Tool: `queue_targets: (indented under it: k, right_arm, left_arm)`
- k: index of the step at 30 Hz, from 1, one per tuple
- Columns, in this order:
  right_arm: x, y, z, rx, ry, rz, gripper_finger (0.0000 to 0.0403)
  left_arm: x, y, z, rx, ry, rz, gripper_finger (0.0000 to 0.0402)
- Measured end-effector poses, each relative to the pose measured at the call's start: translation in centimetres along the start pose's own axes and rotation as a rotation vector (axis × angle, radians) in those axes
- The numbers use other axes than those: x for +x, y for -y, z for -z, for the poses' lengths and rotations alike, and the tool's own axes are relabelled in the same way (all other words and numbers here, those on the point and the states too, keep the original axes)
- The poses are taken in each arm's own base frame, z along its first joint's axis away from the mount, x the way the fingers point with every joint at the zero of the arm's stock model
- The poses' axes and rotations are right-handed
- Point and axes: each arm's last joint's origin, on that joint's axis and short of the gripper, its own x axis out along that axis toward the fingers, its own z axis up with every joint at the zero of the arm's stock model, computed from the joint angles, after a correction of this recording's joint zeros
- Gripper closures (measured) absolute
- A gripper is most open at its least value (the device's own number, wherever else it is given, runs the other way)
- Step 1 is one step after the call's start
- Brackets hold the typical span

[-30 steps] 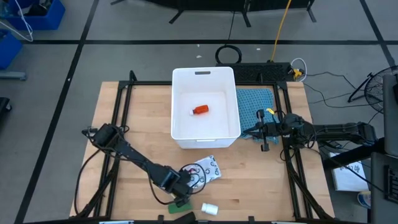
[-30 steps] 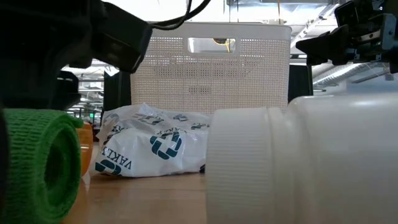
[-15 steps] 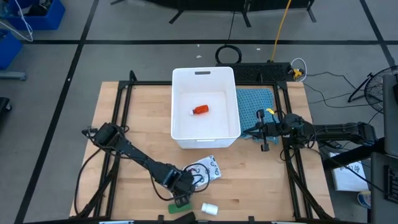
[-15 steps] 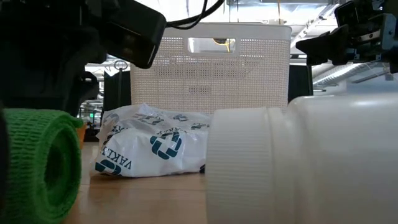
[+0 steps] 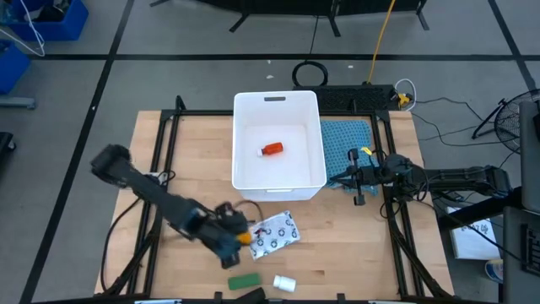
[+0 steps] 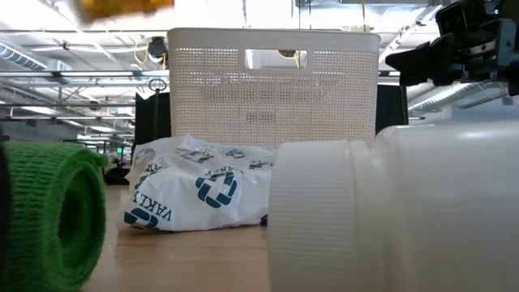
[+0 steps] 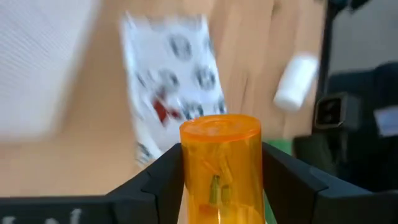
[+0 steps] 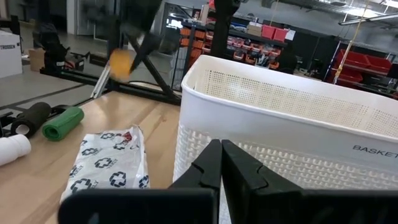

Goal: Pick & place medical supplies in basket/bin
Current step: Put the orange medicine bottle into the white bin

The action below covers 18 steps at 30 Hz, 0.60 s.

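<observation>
Item: translucent orange plastic pill bottle (image 7: 220,163), likely light, rigid, slick; you have the left gripper (image 7: 221,180) fingers clamped across its body, near the white tub (image 5: 279,149). Right gripper (image 8: 221,163) fingers together beside that tub.

Grey floor (image 5: 169,34) marked with dark tape lines; yellow cable (image 5: 384,34) trailing across it. Blue bins (image 5: 51,21) at the far left corner. Wooden tabletop (image 5: 194,152) on black frame. Background: shelving with red and orange bins (image 8: 261,31), ceiling strip lights (image 6: 49,73).
</observation>
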Motion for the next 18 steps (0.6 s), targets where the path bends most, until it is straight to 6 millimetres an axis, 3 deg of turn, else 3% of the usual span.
queue_targets:
  k: [8, 14, 18]
  right_arm:
    - [0.0, 0.0, 0.1, 0.003, -0.012, -0.003, 0.0402]
    - [0.0, -0.1, 0.3, 0.008, -0.034, -0.007, 0.0402]
    - [0.0, -0.1, 0.3, 0.008, -0.034, -0.007, 0.0402]
  left_arm:
    - [-10.4, -3.9, -0.2, 0.146, 0.320, -0.147, 0.0228]
    - [-15.6, -7.5, 0.0, 0.196, 0.488, -0.265, 0.0219]
    - [-17.9, -9.5, 0.7, 0.237, 0.587, -0.345, 0.0219]
